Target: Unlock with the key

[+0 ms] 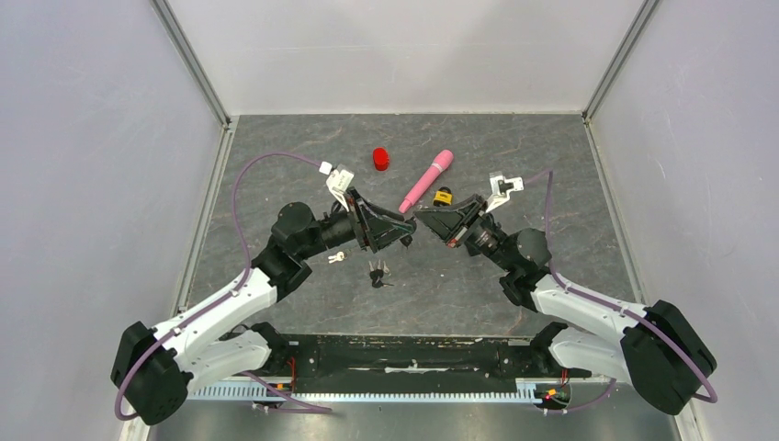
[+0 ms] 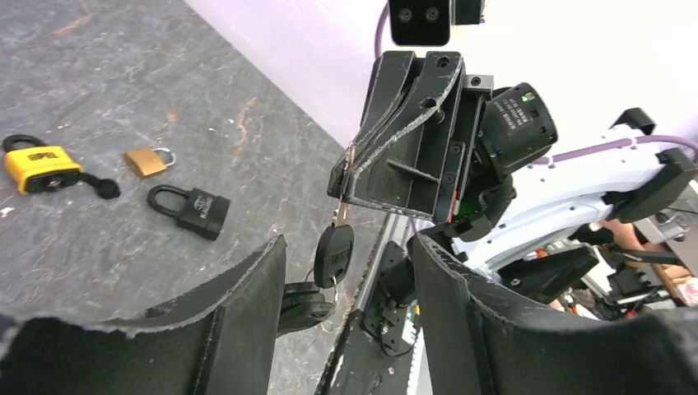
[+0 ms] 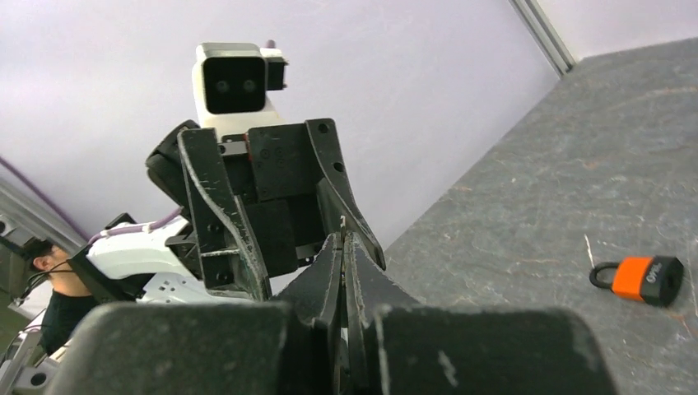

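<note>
Key (image 2: 335,255): we're pinching its blade w/ R jaws pressed together; we're holding L jaws spread near its head.

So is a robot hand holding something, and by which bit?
The right gripper pinches a key by its metal blade, the black head hanging below. The left gripper is open and holds nothing.

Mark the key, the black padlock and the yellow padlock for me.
key (image 2: 334,257): left wrist view, on its black head.
black padlock (image 2: 206,212): left wrist view, on its body.
yellow padlock (image 2: 39,166): left wrist view, on its body.
</note>
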Robot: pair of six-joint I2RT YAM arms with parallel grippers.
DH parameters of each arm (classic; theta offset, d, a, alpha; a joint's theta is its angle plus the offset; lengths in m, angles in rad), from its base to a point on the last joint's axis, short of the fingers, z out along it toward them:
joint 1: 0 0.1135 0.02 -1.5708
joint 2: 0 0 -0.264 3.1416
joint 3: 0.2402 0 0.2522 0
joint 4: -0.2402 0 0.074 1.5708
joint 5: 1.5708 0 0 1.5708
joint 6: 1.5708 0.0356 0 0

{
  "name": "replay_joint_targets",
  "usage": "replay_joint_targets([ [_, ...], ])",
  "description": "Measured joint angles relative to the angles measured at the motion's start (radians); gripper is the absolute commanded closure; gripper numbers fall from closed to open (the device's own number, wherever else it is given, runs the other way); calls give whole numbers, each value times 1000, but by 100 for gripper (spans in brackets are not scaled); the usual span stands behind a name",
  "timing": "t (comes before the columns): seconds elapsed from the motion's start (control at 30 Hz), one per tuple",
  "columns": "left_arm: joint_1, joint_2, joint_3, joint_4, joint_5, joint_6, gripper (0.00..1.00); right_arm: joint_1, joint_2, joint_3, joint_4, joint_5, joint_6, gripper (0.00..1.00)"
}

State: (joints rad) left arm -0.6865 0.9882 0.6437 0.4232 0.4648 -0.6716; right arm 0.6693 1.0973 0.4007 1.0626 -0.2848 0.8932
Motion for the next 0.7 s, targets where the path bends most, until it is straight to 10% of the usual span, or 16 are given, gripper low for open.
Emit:
replay_joint_targets([
  [0.7,4,45,-38,165,72,-137,98,-2,-1,0,90,-37,-9,93],
])
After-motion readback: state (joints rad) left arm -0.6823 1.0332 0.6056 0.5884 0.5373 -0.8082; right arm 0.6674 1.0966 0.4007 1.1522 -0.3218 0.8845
